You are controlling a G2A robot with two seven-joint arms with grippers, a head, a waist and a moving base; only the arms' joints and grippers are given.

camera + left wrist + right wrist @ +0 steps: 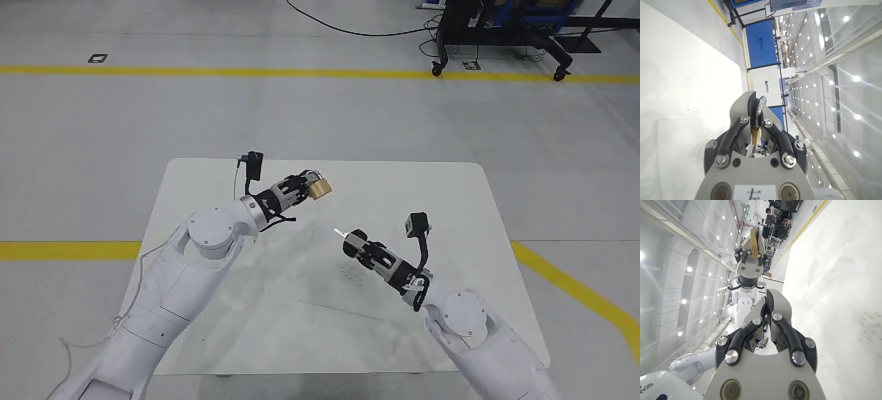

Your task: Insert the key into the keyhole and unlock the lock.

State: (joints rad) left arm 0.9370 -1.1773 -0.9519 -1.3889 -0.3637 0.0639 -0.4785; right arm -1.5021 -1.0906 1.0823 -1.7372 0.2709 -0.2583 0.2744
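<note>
A brass padlock (320,187) hangs above the far middle of the white table (430,195), with my left gripper (308,187) shut on it. In the left wrist view the steel shackle (760,108) is pinched between the pads and the brass body (756,136) sticks out from them. My right gripper (349,241) is shut over the table's middle. A thin silver key tip (339,232) pokes out of it toward the padlock, a short gap away. In the right wrist view its fingertips (770,298) are pressed together, and the padlock (754,245) shows beyond them in the other gripper.
The table's right half and near side lie bare around both arms. A black wheeled cart (500,35) stands on the floor far behind the table, past a yellow floor line (200,70).
</note>
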